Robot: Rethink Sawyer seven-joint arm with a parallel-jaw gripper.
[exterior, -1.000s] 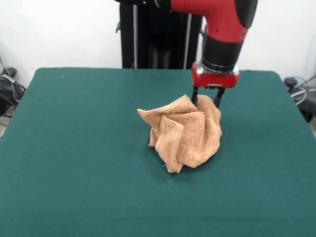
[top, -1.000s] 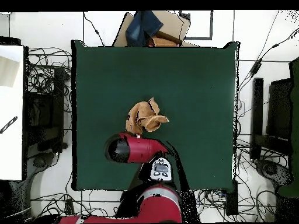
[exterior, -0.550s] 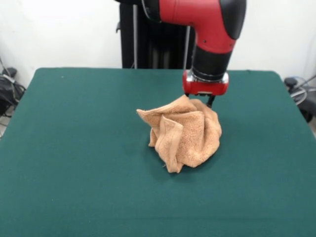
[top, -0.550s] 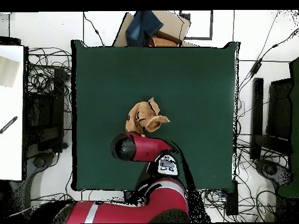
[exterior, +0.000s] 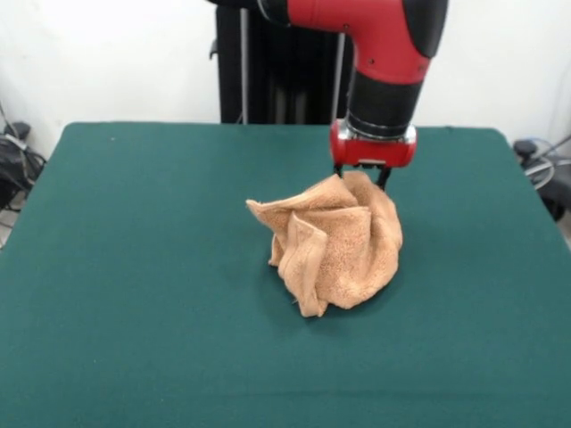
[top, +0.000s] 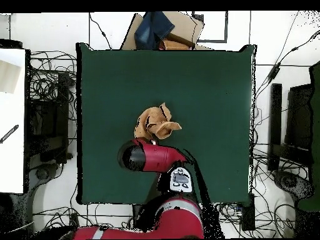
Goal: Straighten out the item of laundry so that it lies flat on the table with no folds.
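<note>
The towel sits bunched in a tall crumpled heap near the middle of the counter, and the tool is down at its top rear edge, likely to pinch a fold, though whether it's clamped I cannot tell.

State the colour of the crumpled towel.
Light orange-tan; the towel shows best in the front view.

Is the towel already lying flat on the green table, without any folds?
No, in the front view the towel stands in a crumpled, folded heap on the table, just below the gripper.
</note>
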